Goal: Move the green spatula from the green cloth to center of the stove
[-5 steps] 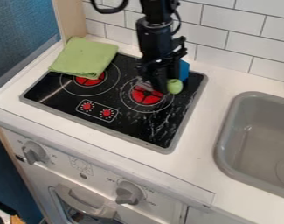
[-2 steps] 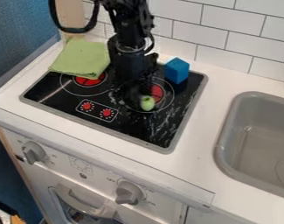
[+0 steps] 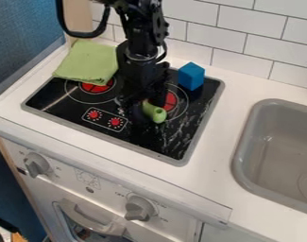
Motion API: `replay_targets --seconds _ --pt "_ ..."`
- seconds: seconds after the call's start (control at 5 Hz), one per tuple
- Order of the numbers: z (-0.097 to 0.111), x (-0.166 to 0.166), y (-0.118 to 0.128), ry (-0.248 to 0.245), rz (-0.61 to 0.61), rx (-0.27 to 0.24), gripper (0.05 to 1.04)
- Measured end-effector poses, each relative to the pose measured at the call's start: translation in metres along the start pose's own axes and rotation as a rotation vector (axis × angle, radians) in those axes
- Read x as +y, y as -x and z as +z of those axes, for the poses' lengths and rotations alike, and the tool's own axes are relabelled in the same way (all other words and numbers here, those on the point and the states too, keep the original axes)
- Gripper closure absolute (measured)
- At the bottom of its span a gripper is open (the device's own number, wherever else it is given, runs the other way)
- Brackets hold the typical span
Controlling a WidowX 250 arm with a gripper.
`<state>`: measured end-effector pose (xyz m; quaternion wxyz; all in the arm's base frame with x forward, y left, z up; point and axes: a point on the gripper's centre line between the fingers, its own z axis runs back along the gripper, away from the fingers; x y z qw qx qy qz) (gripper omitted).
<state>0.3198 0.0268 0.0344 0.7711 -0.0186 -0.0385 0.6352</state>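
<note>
The black gripper (image 3: 138, 103) hangs low over the middle of the stove (image 3: 127, 136). Against its right side is the green spatula (image 3: 154, 113), of which a short, thick handle end shows, pointing down and to the right. The rest of the spatula is hidden behind the gripper. That handle end lies just left of and below the right burner's red centre. The green cloth (image 3: 87, 62) is folded over the stove's back left corner, behind and left of the gripper.
A blue block (image 3: 191, 76) sits at the stove's back right corner. The grey sink (image 3: 245, 142) is set into the counter at the right, and a tiled wall (image 3: 244, 38) runs along the back.
The gripper and the green handle end have moved left and toward the front, uncovering the blue block. Most recently the handle end has tipped, and more of its length shows.
</note>
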Motion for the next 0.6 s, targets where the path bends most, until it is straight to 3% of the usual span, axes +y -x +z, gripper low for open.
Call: replay_targets --seconds 0.2,0.4,0.6 --pt "0.001 0.001 0.001 -0.005 0.001 0.01 0.079" --pt "0.032 -0.005 -0.005 0.063 0.027 0.028 0.083" --pt "0.058 -0.004 -0.012 0.099 0.042 -0.02 0.083"
